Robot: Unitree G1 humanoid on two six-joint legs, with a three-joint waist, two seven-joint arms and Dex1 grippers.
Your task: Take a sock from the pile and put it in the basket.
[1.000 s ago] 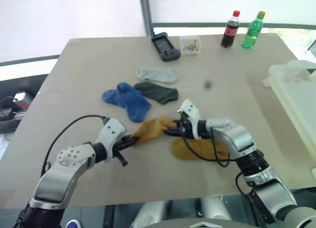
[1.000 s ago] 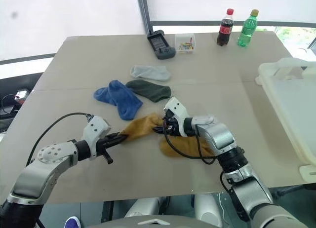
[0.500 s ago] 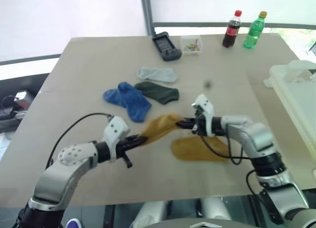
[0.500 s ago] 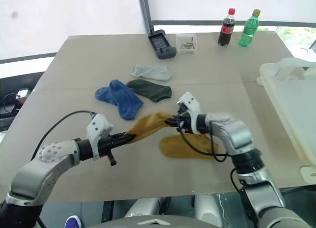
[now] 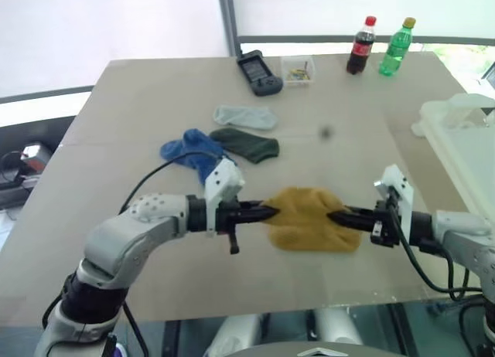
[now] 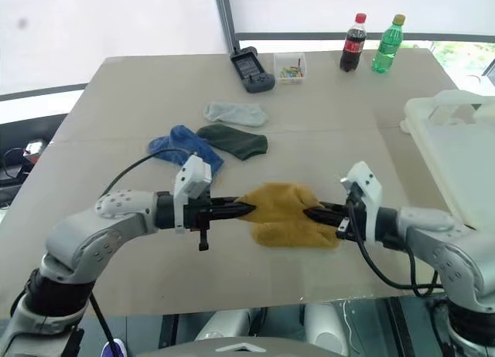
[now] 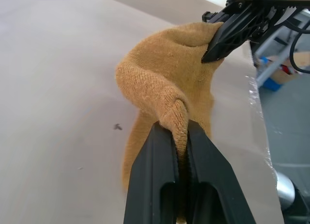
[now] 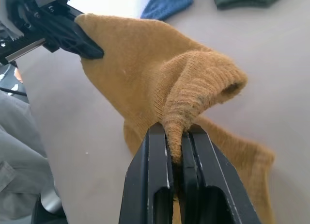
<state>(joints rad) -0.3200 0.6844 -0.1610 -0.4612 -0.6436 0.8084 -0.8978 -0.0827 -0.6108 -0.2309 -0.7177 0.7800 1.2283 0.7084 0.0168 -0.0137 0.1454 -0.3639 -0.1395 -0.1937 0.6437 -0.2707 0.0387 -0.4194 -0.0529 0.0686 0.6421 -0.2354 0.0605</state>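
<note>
A mustard sock hangs stretched between my two grippers, just above the table. My left gripper is shut on the sock's left end, and my right gripper is shut on its right end. In the left wrist view the black fingers pinch a fold of the knit. A second mustard sock lies flat beneath the held one. Behind them the pile holds a blue sock, a dark green sock and a pale grey sock. The basket stands at the table's right edge.
At the table's far edge stand a cola bottle, a green bottle, a small clear box of coloured bits and a dark handheld device. A black cable loops from my left arm over the blue sock.
My right gripper closed on the mustard sock's end and drew it to the right. The left gripper followed right and upward with its end, lifting the sock off the table above the second mustard sock.
</note>
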